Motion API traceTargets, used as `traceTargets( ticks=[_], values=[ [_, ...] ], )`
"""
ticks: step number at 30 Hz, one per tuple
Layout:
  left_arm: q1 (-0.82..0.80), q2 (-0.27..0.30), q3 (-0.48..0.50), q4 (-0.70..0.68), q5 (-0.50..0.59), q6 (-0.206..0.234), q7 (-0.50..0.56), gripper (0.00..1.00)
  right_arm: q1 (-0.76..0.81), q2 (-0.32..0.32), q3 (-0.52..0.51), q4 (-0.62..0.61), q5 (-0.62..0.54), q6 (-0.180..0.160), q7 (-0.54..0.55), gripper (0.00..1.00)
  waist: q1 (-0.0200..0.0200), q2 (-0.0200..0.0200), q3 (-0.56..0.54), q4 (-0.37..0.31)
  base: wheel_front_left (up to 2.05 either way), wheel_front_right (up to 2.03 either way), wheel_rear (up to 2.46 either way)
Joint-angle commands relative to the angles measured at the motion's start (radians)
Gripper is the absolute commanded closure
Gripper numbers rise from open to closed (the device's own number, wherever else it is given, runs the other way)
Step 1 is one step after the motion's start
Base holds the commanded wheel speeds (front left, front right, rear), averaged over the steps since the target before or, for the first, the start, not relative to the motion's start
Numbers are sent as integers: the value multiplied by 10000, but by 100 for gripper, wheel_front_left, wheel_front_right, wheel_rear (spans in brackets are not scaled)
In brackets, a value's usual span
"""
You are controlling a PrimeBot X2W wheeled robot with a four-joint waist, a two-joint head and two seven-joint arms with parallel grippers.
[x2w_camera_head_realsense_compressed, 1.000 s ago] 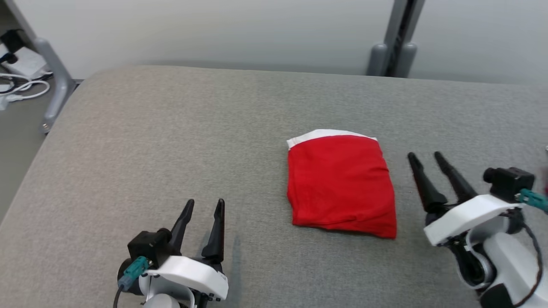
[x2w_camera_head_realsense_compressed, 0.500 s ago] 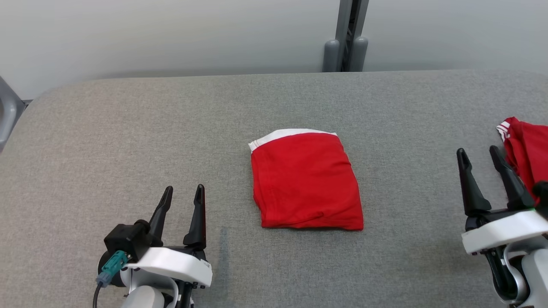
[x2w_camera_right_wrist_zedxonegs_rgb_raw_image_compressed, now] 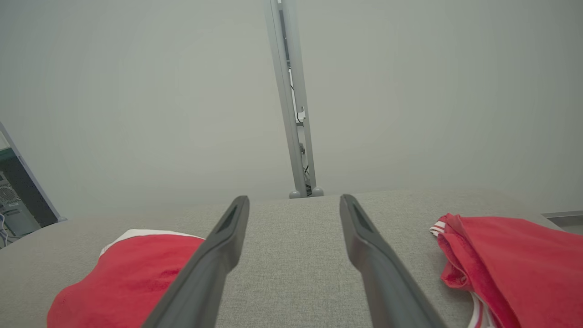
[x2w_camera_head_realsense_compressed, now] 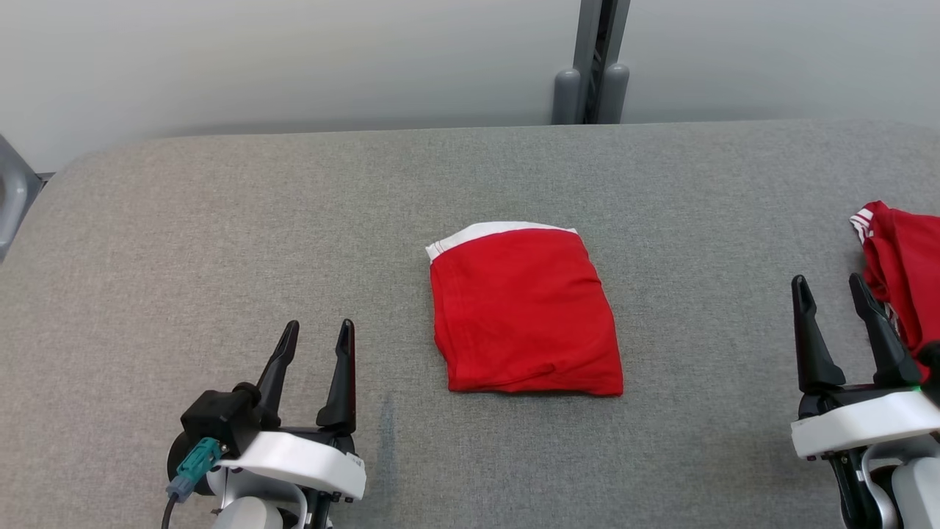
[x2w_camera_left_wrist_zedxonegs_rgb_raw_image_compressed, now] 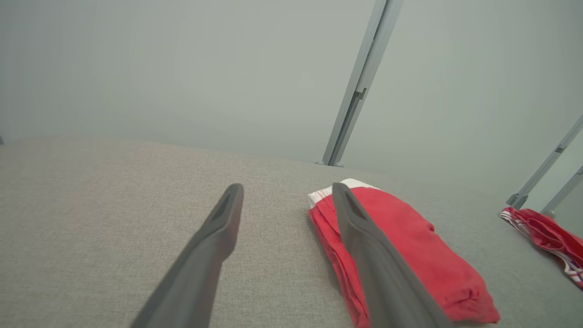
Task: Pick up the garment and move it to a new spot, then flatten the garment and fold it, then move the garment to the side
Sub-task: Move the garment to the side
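The folded red cloth garment with a white band (x2w_camera_head_realsense_compressed: 525, 312) lies centred on the grey fabric-covered desk (x2w_camera_head_realsense_compressed: 220, 220), long axis 12 to 6, at 2 o'clock from the nearer left gripper (x2w_camera_head_realsense_compressed: 319, 325). That and the right gripper (x2w_camera_head_realsense_compressed: 828, 280) gape empty. A crumpled red garment (x2w_camera_head_realsense_compressed: 903, 257) sits at the latter's 1 o'clock.

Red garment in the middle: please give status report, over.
Left gripper open, empty. Right gripper open, empty. Folded red garment central, untouched. Second red garment beside right gripper.

I seem to be in a lab or test room. My grey cloth-covered worktop (x2w_camera_head_realsense_compressed: 220, 220) stands before bare pale wall panels (x2w_camera_head_realsense_compressed: 294, 59) joined by grey metal frame posts (x2w_camera_head_realsense_compressed: 591, 66), and dark electronic equipment (x2w_camera_right_wrist_zedxonegs_rgb_raw_image_compressed: 18, 205) sits at one edge.
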Motion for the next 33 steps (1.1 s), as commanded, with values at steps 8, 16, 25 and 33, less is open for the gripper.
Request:
traceTargets(
  ticks=[8, 16, 25, 33],
  values=[
    [89, 46, 13, -22, -78, 11, -40, 0, 115, 20, -40, 66, -130, -6, -47, 0, 0, 0, -32, 91, 0, 0, 0],
    [101, 46, -77, 73, -74, -19, -40, 0, 160, 18, -28, 156, -61, -6, -47, 0, 0, 0, -59, 187, 0, 0, 0],
    [178, 46, -84, 184, 21, -38, -40, 0, 103, 74, 15, 320, 146, -6, -48, 0, 0, 0, -126, 234, 0, 0, 0],
    [15, 46, -199, 342, 201, -172, -40, 0, -140, 277, 368, 782, 1067, -6, 489, 0, 0, 0, -85, 334, 0, 0, 0]
  ],
)
